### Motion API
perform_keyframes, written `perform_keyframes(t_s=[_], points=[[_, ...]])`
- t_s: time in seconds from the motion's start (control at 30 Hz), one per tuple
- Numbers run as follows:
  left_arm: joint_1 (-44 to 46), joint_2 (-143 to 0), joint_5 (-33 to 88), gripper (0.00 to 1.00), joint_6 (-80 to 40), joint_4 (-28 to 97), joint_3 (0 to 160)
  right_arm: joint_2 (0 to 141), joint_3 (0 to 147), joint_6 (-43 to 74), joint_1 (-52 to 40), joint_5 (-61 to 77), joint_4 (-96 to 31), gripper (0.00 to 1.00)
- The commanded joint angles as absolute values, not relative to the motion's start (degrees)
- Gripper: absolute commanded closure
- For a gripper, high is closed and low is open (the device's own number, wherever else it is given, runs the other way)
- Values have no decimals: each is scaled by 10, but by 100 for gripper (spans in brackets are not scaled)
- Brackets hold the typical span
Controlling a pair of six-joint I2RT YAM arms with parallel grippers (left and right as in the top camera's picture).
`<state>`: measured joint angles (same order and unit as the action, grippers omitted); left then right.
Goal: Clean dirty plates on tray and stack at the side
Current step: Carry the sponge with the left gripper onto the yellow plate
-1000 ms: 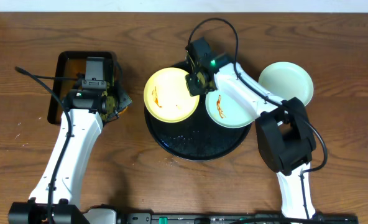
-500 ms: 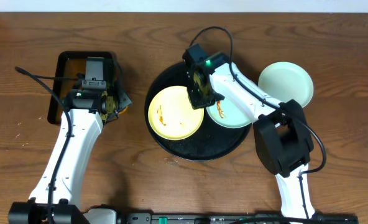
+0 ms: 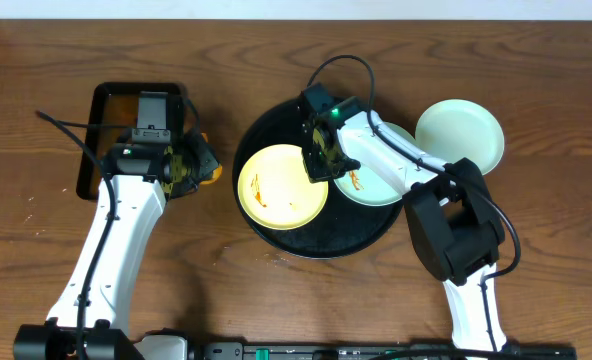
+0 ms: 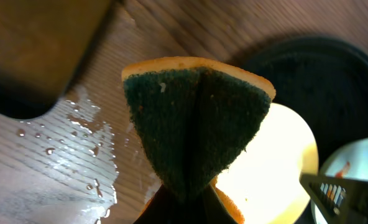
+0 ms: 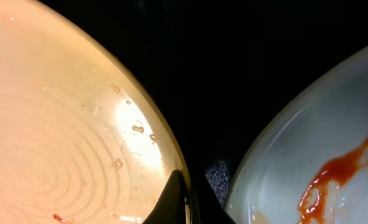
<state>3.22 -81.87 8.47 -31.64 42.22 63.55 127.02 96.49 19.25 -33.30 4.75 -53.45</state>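
The pale yellow plate (image 3: 281, 185) with an orange-brown smear lies on the left part of the round black tray (image 3: 306, 235). My right gripper (image 3: 319, 165) is shut on its right rim, as the right wrist view shows (image 5: 185, 193). A mint-blue plate (image 3: 376, 185) with an orange smear lies on the tray's right side. A second, clean mint-blue plate (image 3: 460, 132) lies on the wood at the right. My left gripper (image 3: 188, 165) is shut on an orange sponge with a dark green face (image 4: 196, 134), held over the wood left of the tray.
A rectangular black tray (image 3: 101, 120) of brownish liquid stands at the far left. Water drops wet the wood beside it (image 4: 66, 155). The left arm's cable runs over that tray.
My right gripper has slid the yellow plate from the tray's upper left down onto the tray's left middle. My left gripper with the sponge has shifted slightly right.
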Motion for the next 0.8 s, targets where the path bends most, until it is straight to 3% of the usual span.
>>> perform_keyframes(t_s=[0.0, 0.4, 0.77], points=[[44, -824, 114, 92, -305, 422, 630, 1274, 941, 212, -341, 32, -514, 99], [168, -924, 120, 92, -307, 350, 630, 1274, 922, 227, -342, 32, -495, 99], [189, -1009, 95, 92, -337, 319, 630, 1274, 922, 236, -342, 32, -496, 99]])
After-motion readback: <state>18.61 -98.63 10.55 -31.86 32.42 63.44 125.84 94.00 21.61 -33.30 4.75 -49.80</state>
